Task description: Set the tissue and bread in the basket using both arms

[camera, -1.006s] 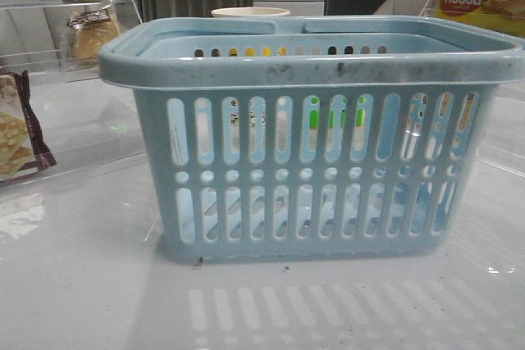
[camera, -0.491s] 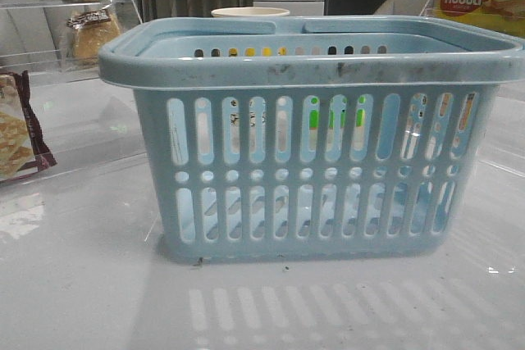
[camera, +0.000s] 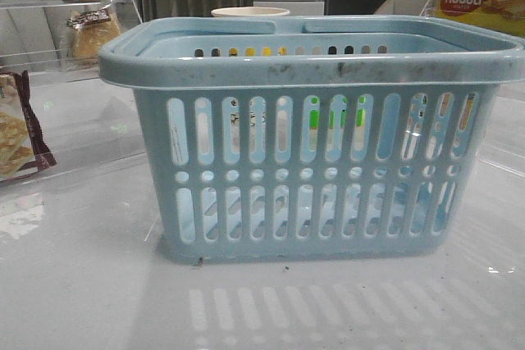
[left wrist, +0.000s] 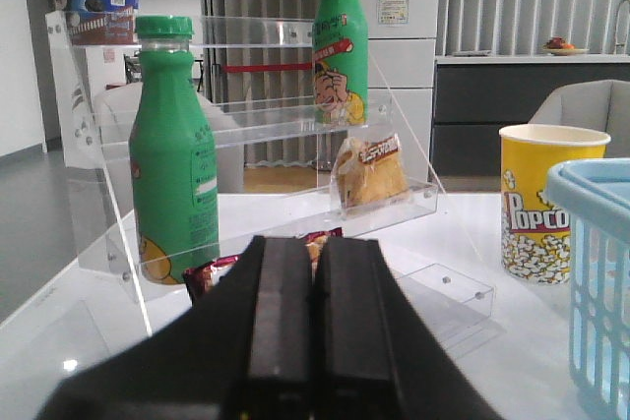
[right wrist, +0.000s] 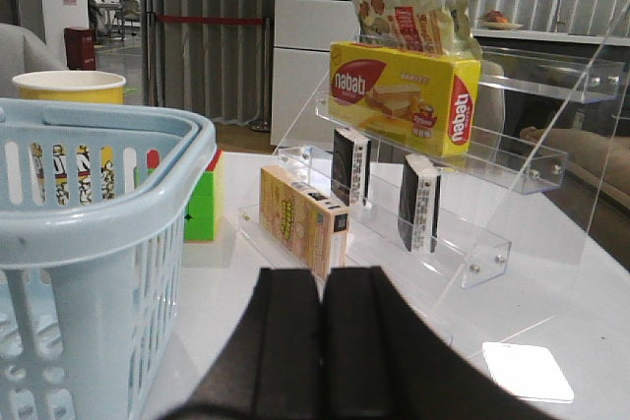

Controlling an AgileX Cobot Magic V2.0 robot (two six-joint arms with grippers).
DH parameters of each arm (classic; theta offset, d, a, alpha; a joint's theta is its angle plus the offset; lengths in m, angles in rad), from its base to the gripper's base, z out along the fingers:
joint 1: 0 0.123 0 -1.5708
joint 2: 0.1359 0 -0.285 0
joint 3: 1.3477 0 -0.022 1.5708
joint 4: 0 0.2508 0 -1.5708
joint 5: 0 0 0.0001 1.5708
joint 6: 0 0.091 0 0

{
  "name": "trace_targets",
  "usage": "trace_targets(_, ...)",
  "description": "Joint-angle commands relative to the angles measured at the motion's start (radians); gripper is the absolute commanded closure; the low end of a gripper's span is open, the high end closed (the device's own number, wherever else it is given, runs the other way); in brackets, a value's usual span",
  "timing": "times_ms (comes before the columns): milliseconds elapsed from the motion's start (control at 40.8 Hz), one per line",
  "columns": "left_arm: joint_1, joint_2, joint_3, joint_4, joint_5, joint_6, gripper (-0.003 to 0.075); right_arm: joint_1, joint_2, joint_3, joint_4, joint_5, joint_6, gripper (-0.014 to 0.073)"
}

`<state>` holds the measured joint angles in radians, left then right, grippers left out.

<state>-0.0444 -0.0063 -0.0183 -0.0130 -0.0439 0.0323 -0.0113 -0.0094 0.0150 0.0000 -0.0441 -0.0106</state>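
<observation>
You have nothing in the basket [camera: 312,145] yet. Both end effectors are clenched and empty: left [left wrist: 315,341], right [right wrist: 323,346]. The left wrist view shows the bread [left wrist: 372,172] clearly, on its clear shelf; only the right wrist view shows the tissue [right wrist: 348,166], on the other shelf.
</observation>
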Motion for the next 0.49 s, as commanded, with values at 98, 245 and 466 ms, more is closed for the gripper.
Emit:
trace_targets(98,-0.002,-0.007,-0.210,-0.001,-0.003,-0.006,0.0629,0.003,-0.017,-0.222,0.000,0.006,-0.005,0.0538)
trace_targets(245,-0.002,0.057,-0.391,-0.001,0.135,-0.006,0.0629,0.003,0.035,-0.406,0.000,0.133,-0.005,0.0538)
trace_targets(466,-0.002,0.237,-0.650,-0.001,0.362,-0.006,0.0629,0.003,0.196,-0.639,0.000,0.345,-0.005,0.0538)
